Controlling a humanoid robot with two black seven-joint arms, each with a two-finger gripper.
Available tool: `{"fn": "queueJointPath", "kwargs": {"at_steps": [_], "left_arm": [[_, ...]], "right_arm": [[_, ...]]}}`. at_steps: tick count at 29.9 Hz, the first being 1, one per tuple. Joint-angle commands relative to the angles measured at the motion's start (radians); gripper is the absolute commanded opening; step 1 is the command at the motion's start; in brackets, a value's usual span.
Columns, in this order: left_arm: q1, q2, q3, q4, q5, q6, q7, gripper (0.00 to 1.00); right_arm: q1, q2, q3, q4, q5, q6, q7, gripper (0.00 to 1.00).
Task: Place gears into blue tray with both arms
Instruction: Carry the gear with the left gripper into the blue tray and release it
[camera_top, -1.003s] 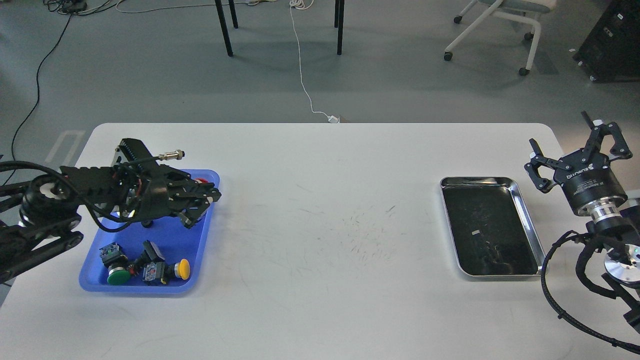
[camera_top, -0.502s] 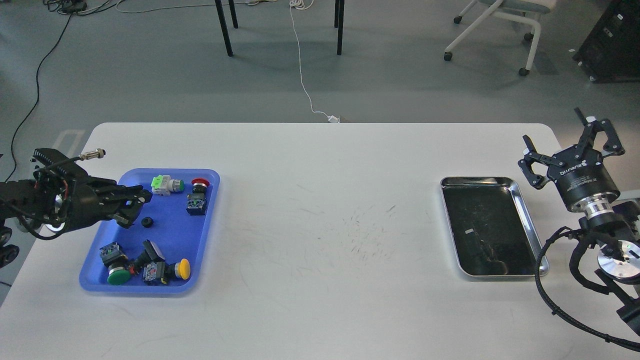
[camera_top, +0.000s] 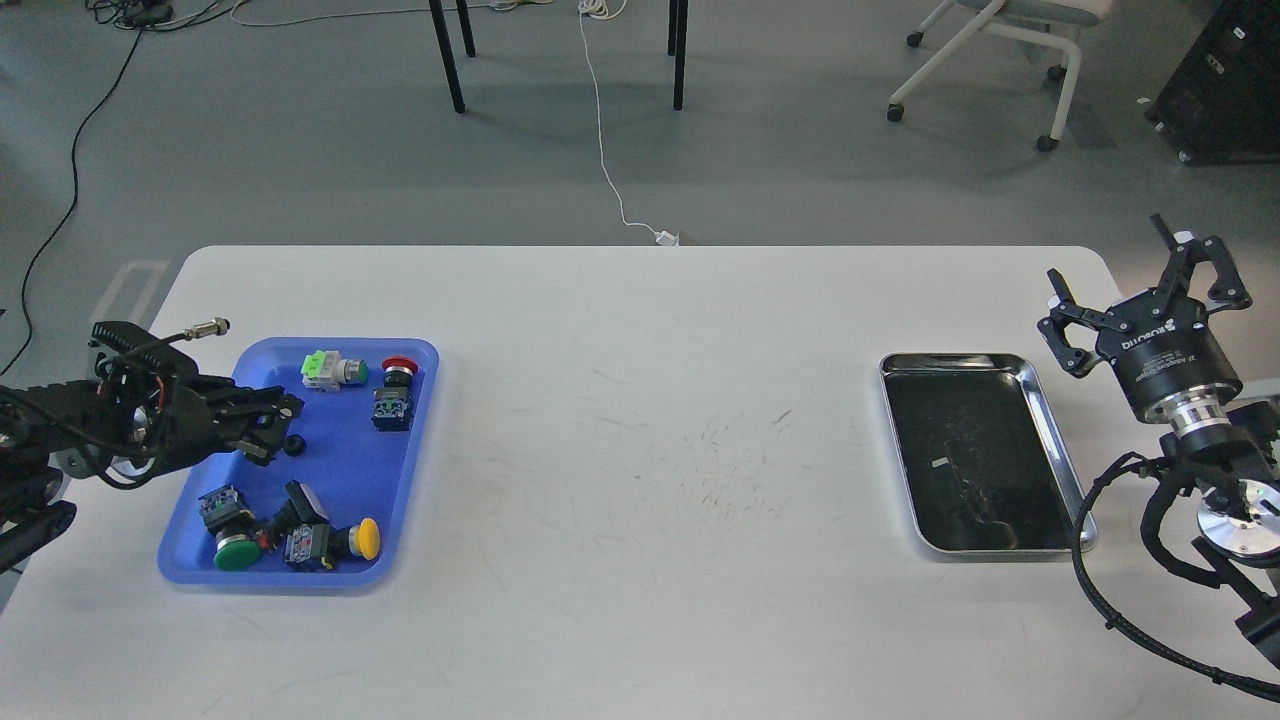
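The blue tray (camera_top: 345, 480) lies at the table's left. One gear (camera_top: 294, 445), a small black disc, rests on the tray floor left of centre. My left gripper (camera_top: 278, 430) reaches in over the tray's left rim, open, its fingertips just left of the gear; I cannot tell whether they touch it. My right gripper (camera_top: 1115, 265) hovers open and empty at the table's right edge, beside the steel tray.
Several coloured-cap push-button switches (camera_top: 290, 535) lie along the blue tray's front and back. A shiny steel tray (camera_top: 1055, 430) with a dark inside sits at the right. Chairs and cables stand on the floor beyond the table.
My left arm pulled back left off the blue tray, uncovering a gear and the back switches, then edged right toward the gear. My right gripper shifted slightly and stays open.
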Motion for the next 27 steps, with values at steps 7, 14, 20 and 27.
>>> {"fn": "queueJointPath", "kwargs": {"at_steps": [7,14,20,27], "left_arm": [[-0.013,0.028,-0.015,0.004,-0.175,0.000,-0.051,0.74],[-0.105,0.056,-0.038,-0.006,-0.667,-0.008,-0.079,0.88],[-0.152,-0.024,-0.130,0.005,-1.215,-0.015,-0.073,0.94],[-0.163,-0.131,-0.262,0.007,-1.542,-0.018,-0.073,0.98]], "right_arm": [[0.001,-0.003,0.002,0.003,0.000,0.000,0.002,0.97],[0.070,-0.003,0.002,-0.026,-0.001,0.000,0.003,0.99],[0.199,0.009,0.002,-0.070,-0.001,-0.008,-0.008,0.99],[0.372,0.094,-0.019,-0.208,-0.003,-0.091,-0.026,0.99]]}}
